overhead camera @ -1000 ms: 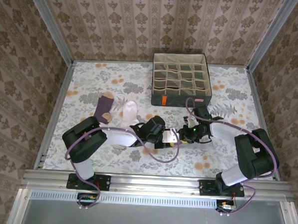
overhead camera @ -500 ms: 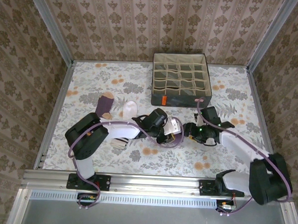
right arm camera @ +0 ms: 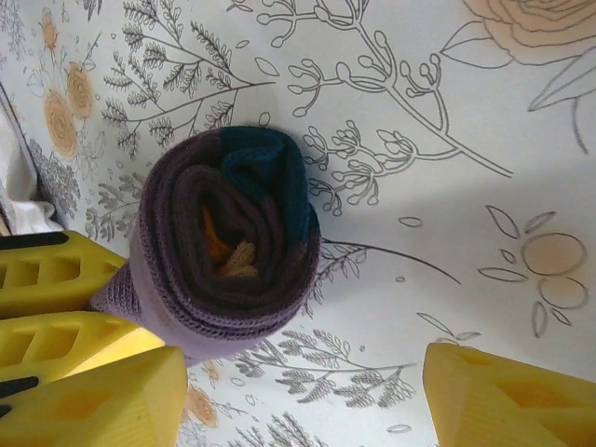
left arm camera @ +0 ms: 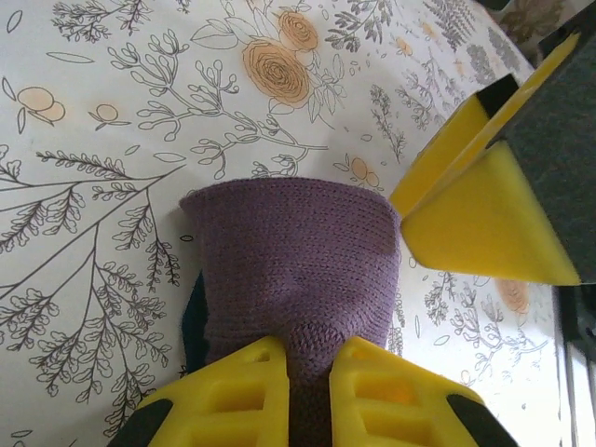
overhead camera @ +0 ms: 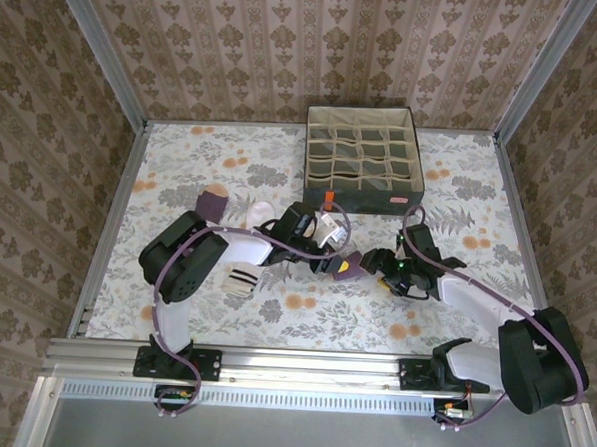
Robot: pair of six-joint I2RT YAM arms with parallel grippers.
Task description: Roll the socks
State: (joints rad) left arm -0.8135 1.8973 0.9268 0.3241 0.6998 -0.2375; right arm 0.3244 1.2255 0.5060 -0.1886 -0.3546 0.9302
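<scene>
Floral tablecloth [overhead camera: 181,167]. Left gripper [left arm camera: 310,382] pinches the purple sock [right arm camera: 228,233], probably to hold its roll tight; right gripper [right arm camera: 298,391]: jaws apart.

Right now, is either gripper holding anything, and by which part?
The left gripper pinches the rolled purple sock by one end of the roll; the right gripper stands open beside it, holding nothing.

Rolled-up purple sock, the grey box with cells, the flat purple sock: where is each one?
rolled-up purple sock [right arm camera: 228,242], right wrist view, on its spiral end.
grey box [overhead camera: 365,199], top external view, on its front wall.
flat purple sock [overhead camera: 211,205], top external view, on its purple middle.
</scene>
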